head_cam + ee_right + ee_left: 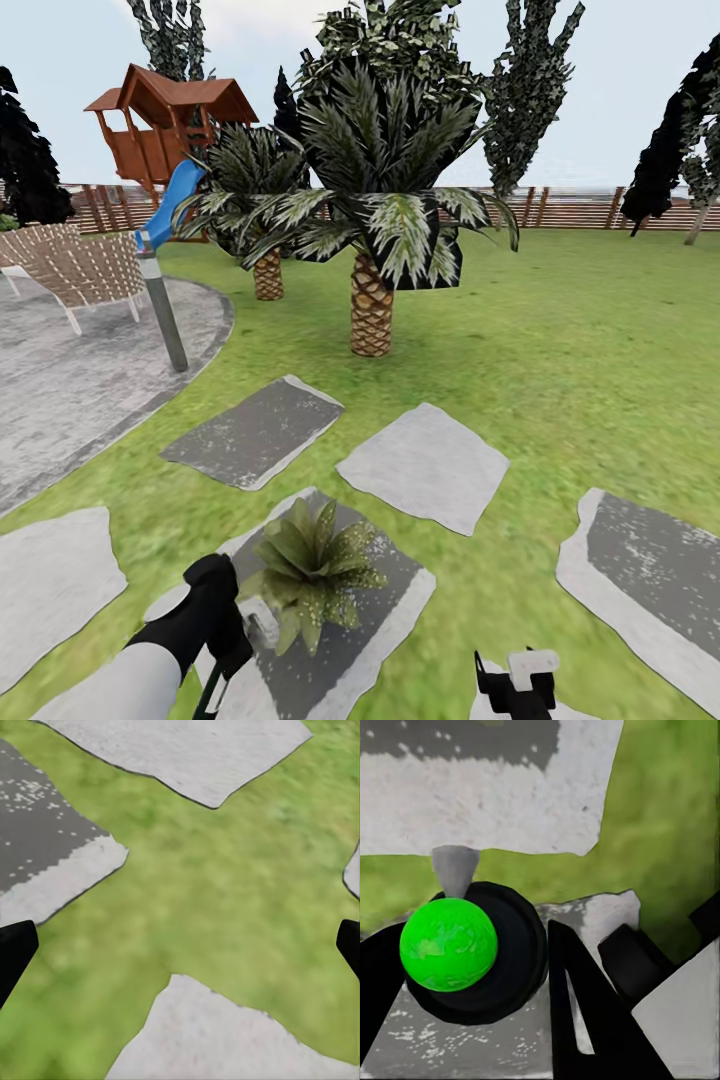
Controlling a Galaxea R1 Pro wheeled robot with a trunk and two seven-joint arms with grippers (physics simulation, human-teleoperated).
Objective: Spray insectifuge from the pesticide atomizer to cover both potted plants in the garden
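While the left hand [521, 1020] is gripping the pesticide atomizer [457, 945] between closed fingers, its grey nozzle is pointing at a potted plant [312, 570] sitting just beside it on a grey stepping slab [385, 600]. Spread wide, the right hand [180, 945] is hovering empty over lawn [225, 892].

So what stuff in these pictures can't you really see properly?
- The potted plant: in the head view its leaves hide the pot.
- The left gripper: head view, cut off by the bottom edge; it grips the green-topped atomizer.
- The right gripper: head view, cut by the bottom edge.
- The playhouse: head view, palm fronds cover part.
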